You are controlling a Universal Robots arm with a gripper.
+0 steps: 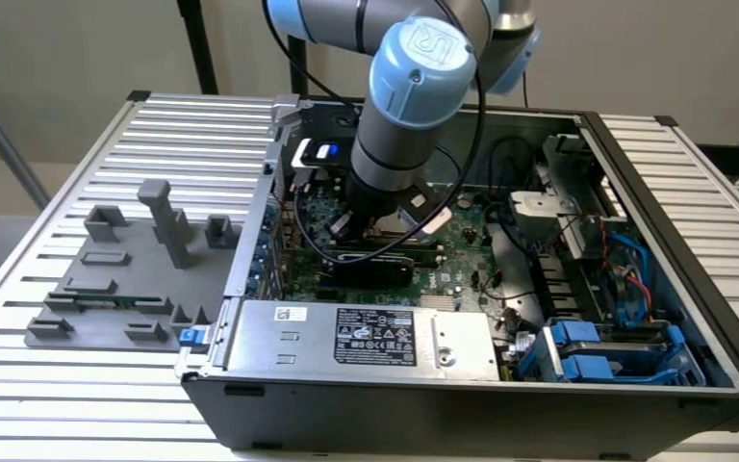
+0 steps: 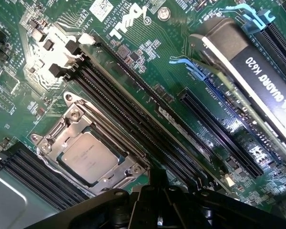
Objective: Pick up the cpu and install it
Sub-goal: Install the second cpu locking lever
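One cpu [image 2: 89, 157] is in sight, and it already lies flat inside the metal socket frame [image 2: 57, 136] on the green motherboard [image 2: 148, 57], its silvery top facing up and its edges square with the frame's opening. Judged from that, the carrying and placing look done (whether the frame's latch is fully clamped I cannot tell). The gripper [image 2: 155, 202] hangs just above the board beside the socket with its jaws pressed together and nothing pinched between them; it is not touching the chip. Just past the socket run the long black memory slots [image 2: 119, 95], one of them holding a memory module, and farther out the expansion slots [image 2: 219, 131] and a graphics card [image 2: 257, 71] marked Quadro K620.

Seen from the exterior view, the arm [image 1: 402, 106] reaches down into the open computer case [image 1: 677, 231], which lies on its side with the board facing up. A silver power supply [image 1: 357, 337] with a label sits at the near edge of the case, and blue drive brackets [image 1: 600, 351] fill the corner toward the exterior view's right. The case rests on a bench [image 1: 49, 192] of ribbed aluminium slats. Toward the exterior view's left, well apart from the socket, stands a grey plastic fixture [image 1: 126, 279] with posts and pockets. Behind it all is a plain pale wall [image 1: 74, 48].
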